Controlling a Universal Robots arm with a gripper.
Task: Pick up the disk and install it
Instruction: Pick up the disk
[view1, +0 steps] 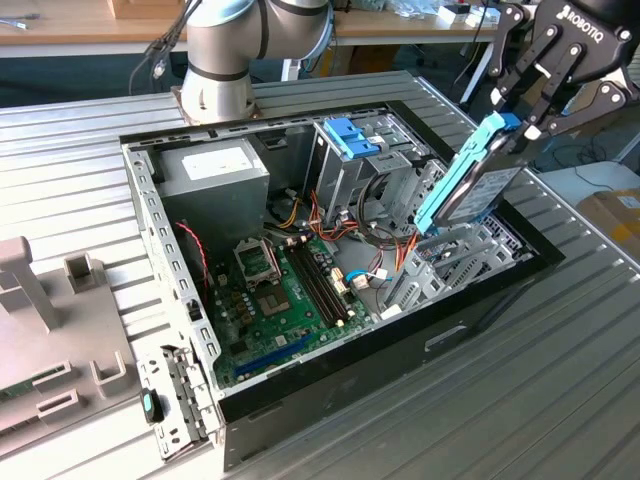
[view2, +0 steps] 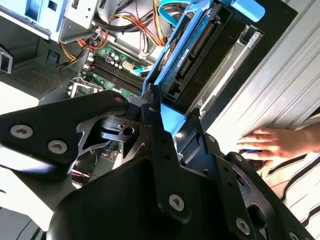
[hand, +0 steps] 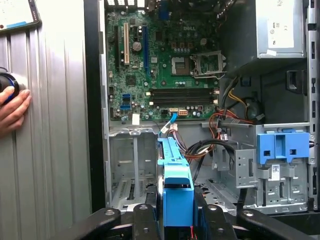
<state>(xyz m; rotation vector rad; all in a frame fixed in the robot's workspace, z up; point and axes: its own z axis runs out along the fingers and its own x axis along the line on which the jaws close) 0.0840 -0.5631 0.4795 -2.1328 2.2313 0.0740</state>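
The gripper (view1: 520, 125) is clamping the disk (view1: 480, 185) by its upper end, with the blue tab sitting right at the fingertips. In the first wrist view two black fingers (hand: 145, 220) are pressing the blue frame from either side, so the tool is closed narrow on the disk.

The disk is hanging tilted above the open case (view1: 330, 375), at the exterior view's right. Its tab end is pointing up and away, and its lower end is dipping toward the grey bay (view1: 440, 265) inside the case. Whether that lower end is touching metal, I cannot tell. In the second wrist view the disk (view2: 195, 50) is showing its dark connector edge, framed in blue.

The case is lying on its side on a ribbed grey table (view1: 560, 380), with its interior facing up. The green motherboard (view1: 290, 290) is filling the middle. The power supply (view1: 215, 170) is sitting in the far corner at the exterior view's left. A grey cage (view1: 350, 140) with a blue top is standing beside the bay, and red, orange and black cables (view1: 345, 225) are trailing between the cage and the motherboard.

The arm (view1: 220, 60) is rising from its base just behind the case.

A hand (hand: 12, 110) is resting on the table beside the case — its fingertips are lying on a small round dark thing with a blue rim.
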